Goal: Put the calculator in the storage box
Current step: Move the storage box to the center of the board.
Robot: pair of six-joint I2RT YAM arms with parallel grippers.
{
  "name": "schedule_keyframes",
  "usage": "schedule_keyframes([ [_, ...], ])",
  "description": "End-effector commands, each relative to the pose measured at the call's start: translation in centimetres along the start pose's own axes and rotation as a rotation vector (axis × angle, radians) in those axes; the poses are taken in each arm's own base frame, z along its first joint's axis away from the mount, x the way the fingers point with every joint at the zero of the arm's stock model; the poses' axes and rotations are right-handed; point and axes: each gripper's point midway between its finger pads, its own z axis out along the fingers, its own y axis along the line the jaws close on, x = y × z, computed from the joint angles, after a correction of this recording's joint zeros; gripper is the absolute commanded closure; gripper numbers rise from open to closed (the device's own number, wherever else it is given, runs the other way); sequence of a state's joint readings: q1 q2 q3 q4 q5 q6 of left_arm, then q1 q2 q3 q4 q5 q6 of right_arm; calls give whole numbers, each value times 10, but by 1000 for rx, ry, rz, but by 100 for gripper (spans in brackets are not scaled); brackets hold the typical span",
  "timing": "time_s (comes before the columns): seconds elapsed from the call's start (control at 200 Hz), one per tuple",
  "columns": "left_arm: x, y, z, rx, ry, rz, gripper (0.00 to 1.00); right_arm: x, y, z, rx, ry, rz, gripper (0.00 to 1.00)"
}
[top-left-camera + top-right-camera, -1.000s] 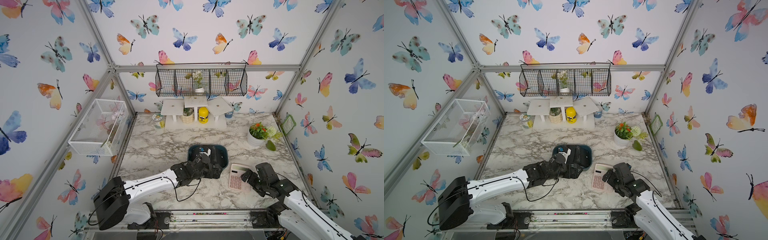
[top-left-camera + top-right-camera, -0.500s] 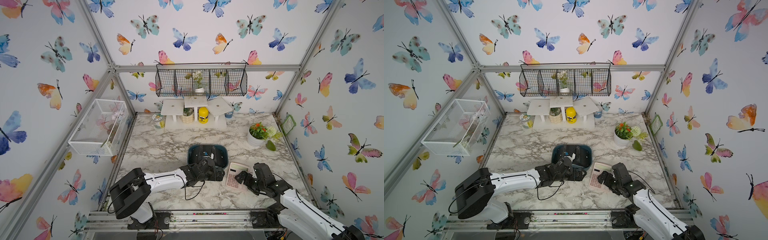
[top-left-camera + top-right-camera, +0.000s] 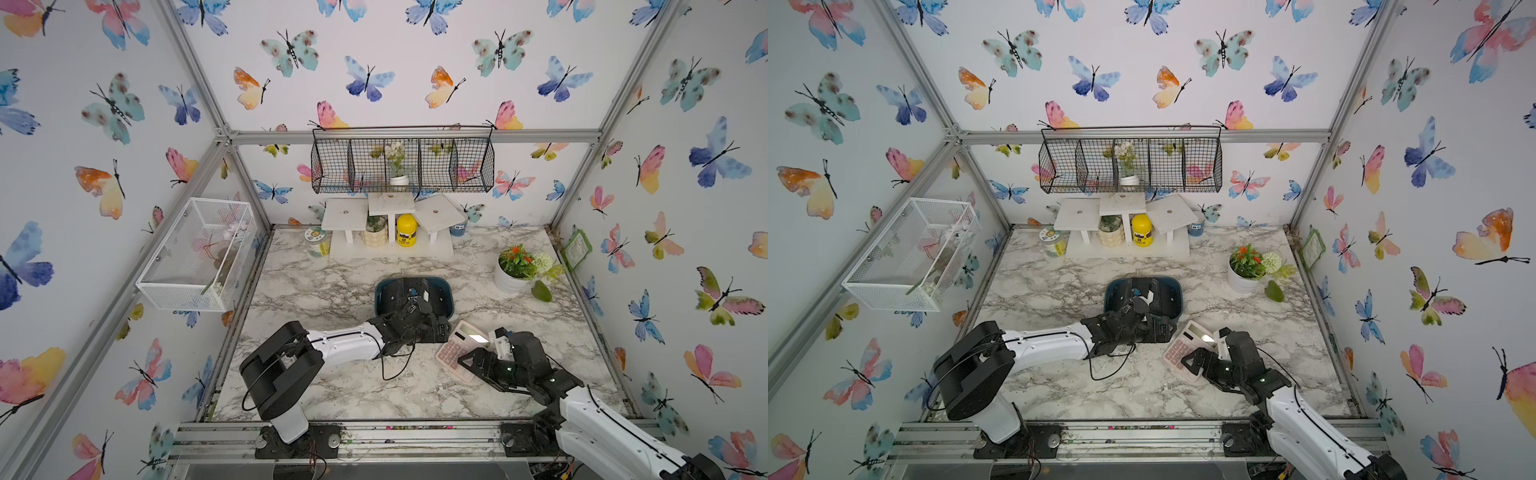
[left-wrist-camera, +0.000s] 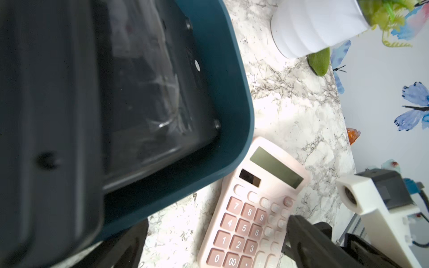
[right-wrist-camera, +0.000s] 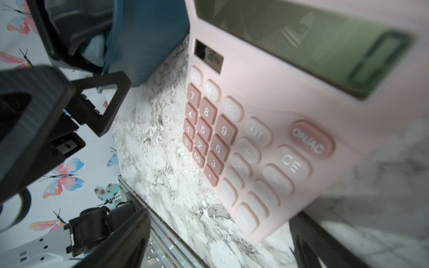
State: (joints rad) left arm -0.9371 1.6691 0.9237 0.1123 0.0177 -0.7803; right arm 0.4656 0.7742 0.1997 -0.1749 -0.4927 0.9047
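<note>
Right gripper [image 3: 484, 351] is hovering, jaws spread, astride the pink calculator [image 3: 455, 351].
The calculator is lying on the marble table [image 3: 332, 374], lower right of centre, just beside the storage box [image 3: 450, 299]; left gripper [image 3: 419, 314] is straddling its near wall, spread wide.

calculator [image 3: 457, 345]: pale pink body, dusty-rose number keys, grey-green display; just in front of the black right gripper [image 3: 478, 349]
storage box [image 4: 232, 92]: plain dark teal-blue; just beyond the calculator from that gripper
table [image 3: 332, 374]: white marble, grey veining
pot [image 3: 505, 282]: white, holding red-orange flowers and green leaves
walls [image 3: 374, 62]: white, watercolour butterflies in blue, pink, orange and teal
</note>
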Motion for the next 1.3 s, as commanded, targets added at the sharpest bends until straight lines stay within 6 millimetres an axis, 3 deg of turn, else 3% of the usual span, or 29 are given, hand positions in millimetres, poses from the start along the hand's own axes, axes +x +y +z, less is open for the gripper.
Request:
schedule_keyframes([
  [0.0,-17,-6,-5,30,-48,22,0,-3,11,-8,-1,-2,-95,5],
  [0.365,15,-34,-43,97,-7,25,0,-61,32,-44,185,-206,-273,7],
  [0.576,31,-27,-56,74,8,25,0,-105,53,-48,288,-276,-388,7],
  [0.766,46,-23,-67,93,29,7,0,-137,35,-28,474,-225,-489,1],
  [0.891,60,-29,-69,108,54,12,0,-139,21,-6,510,-125,-507,1],
  [1.056,80,-31,-63,116,90,14,0,-138,2,5,552,-62,-485,1],
  [1.296,87,-29,-58,121,100,5,0,-108,-15,21,497,46,-427,3],
])
